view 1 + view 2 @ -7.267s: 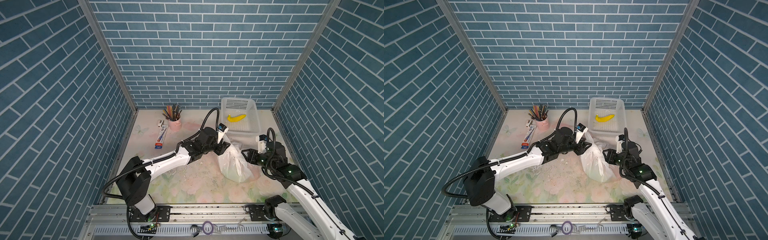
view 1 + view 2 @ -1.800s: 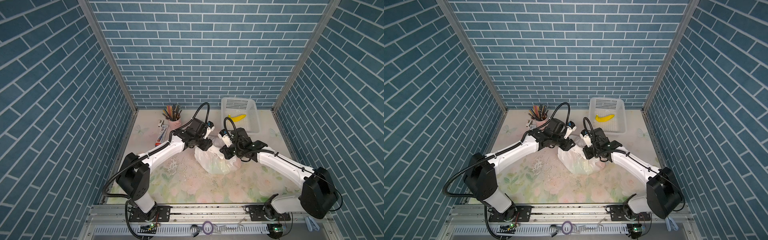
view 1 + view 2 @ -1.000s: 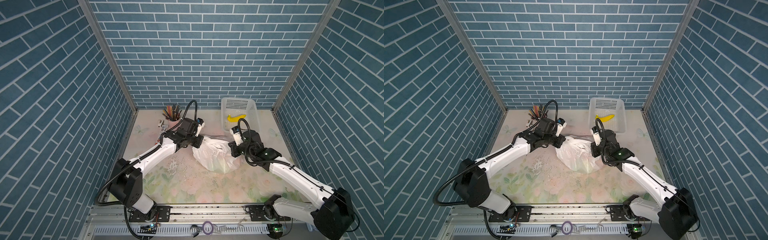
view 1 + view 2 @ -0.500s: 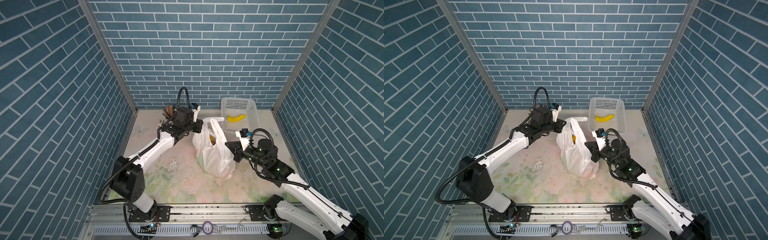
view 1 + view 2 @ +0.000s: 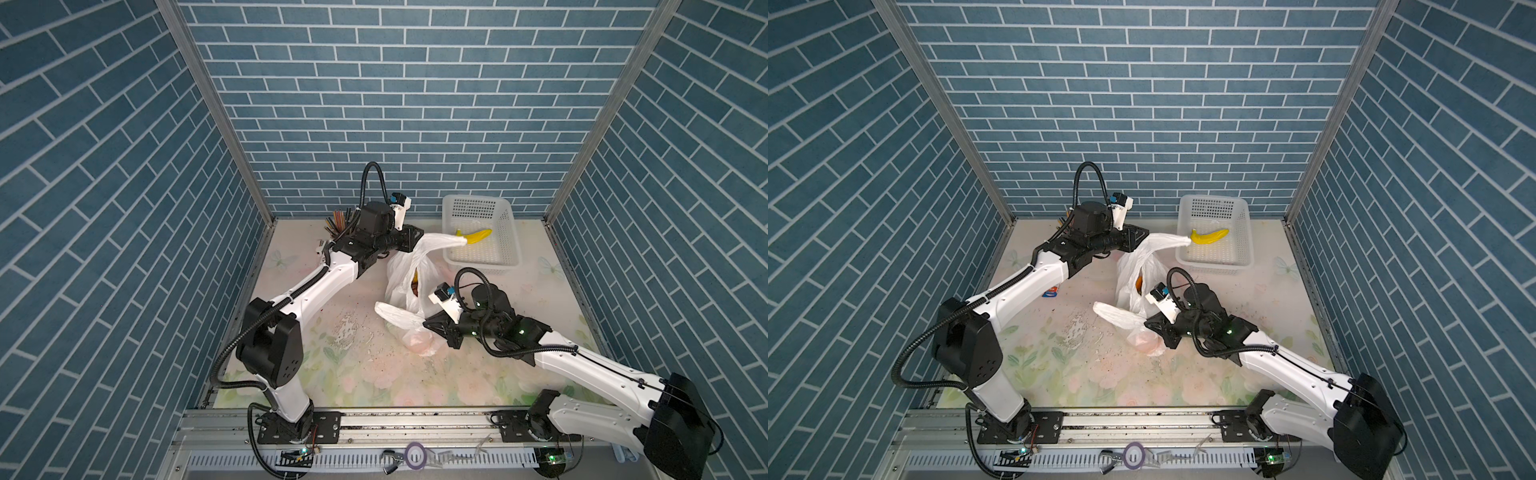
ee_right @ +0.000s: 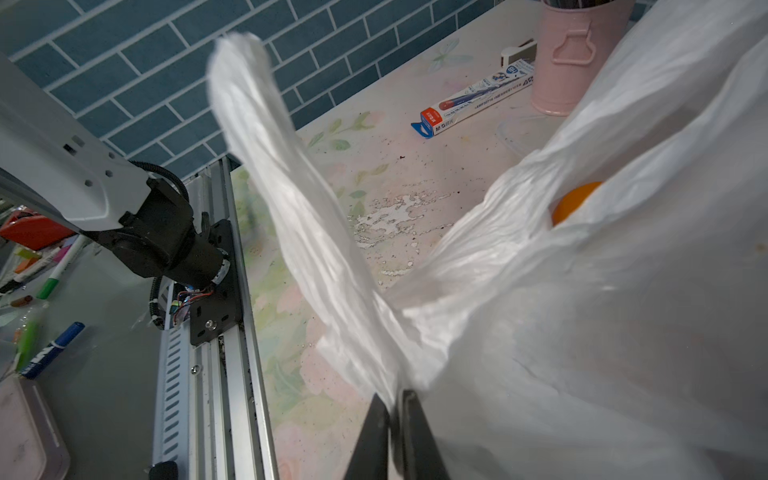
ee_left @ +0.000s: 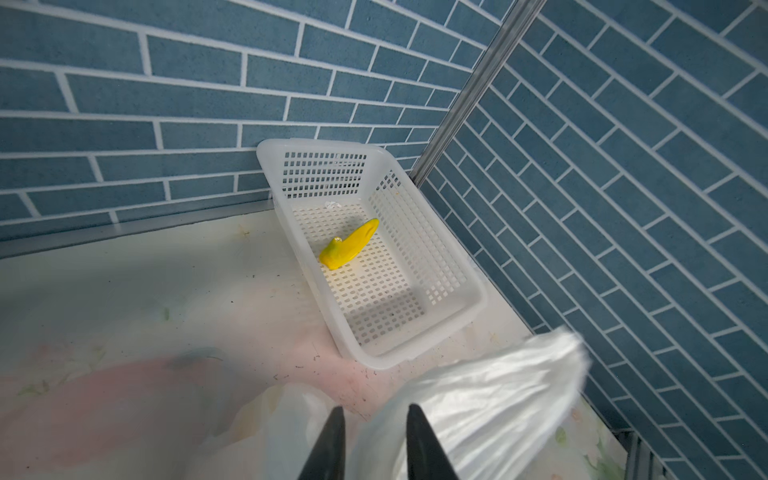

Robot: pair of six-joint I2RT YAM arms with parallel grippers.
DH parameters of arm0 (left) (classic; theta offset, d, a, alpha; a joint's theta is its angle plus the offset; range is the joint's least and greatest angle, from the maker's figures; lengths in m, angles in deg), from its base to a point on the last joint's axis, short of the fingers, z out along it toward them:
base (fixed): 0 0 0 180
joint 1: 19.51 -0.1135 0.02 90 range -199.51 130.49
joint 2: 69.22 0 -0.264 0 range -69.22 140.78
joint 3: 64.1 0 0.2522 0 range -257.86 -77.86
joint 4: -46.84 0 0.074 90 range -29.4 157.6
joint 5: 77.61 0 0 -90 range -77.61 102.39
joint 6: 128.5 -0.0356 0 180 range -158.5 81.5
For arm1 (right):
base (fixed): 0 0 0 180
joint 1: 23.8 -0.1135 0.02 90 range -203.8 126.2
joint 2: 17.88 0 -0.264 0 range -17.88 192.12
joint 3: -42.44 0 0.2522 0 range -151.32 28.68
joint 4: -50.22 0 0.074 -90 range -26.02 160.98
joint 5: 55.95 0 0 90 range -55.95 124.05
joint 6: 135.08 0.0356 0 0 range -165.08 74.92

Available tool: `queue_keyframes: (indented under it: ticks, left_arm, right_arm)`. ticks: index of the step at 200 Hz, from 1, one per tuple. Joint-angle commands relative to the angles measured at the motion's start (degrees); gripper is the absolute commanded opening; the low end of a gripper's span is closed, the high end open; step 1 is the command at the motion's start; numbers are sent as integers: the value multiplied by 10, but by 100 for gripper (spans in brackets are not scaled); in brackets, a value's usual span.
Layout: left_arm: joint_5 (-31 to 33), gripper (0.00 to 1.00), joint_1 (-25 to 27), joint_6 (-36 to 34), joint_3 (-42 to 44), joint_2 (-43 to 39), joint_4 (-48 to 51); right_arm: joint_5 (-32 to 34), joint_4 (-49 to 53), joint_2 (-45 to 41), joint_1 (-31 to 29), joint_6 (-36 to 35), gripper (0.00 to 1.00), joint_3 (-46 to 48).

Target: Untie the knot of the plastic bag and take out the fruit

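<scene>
Upright on the table (image 5: pixel 374 374), just off the near corner of the white basket (image 5: pixel 511 232) (image 7: pixel 324 174) on the left arm's side: plastic bag (image 5: pixel 397 274) (image 5: pixel 1128 272), mouth gaping upward in both top views. No tie left in the knot; two handle strips apart, pointing opposite ways.

Stretched level toward the basket, tip overlapping its near wall in both top views: far handle strip (image 5: pixel 440 240) (image 7: pixel 498 386), coming off the left gripper (image 5: pixel 417 243) (image 7: pixel 375 409). Jaws parted there with a clear gap, thin film draped through and past one finger (image 7: pixel 415 436). Strip still held up between the fingers.

Sticking out away from the basket, toward the left arm's side: near handle strip (image 5: pixel 395 313) (image 6: pixel 282 166), crinkled and blurred at its tip. At its base, on the bag side facing away from the basket: right gripper (image 5: pixel 427 322) (image 6: pixel 392 397), jaws almost together, clenched on the plastic bag film.

Fruit inside the bag: orange (image 6: pixel 575 203) peeking through the open mouth, and a pinkish fruit (image 5: pixel 419 343) showing through the film at the bag's low end, the part farthest from the basket. Type of the pink one too blurred to tell.

Lying on the basket floor: yellow banana (image 5: pixel 476 236) (image 7: pixel 351 245), apart from the bag.

Well apart from the basket, across the bag from it: pink pencil cup (image 6: pixel 569 62) and pen box (image 6: pixel 469 99) flat beside it.
</scene>
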Motion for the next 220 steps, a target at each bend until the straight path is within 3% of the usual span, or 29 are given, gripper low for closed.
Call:
queue_keyframes:
  ticks: [1, 23, 49, 99, 152, 220]
  left_arm:
    - [11, 32, 9, 3, 23, -39, -21]
    - [32, 33, 14, 9, 51, -66, -20]
    - [74, 33, 16, 29, 82, -103, 7]
    - [126, 36, 32, 24, 176, -209, 61]
    - [104, 47, 35, 13, 273, -261, 64]
    - [38, 60, 38, 19, 309, -225, 14]
  right_arm:
    - [67, -5, -34, -3, -9, 25, -28]
    - [136, -33, -55, -2, 32, 29, -33]
    - [184, -90, -49, -2, 142, 32, -39]
    - [204, -3, 60, -2, 301, 42, -146]
    - [233, 61, 148, -4, 293, 65, -201]
    - [271, 67, 208, -5, 260, 71, -220]
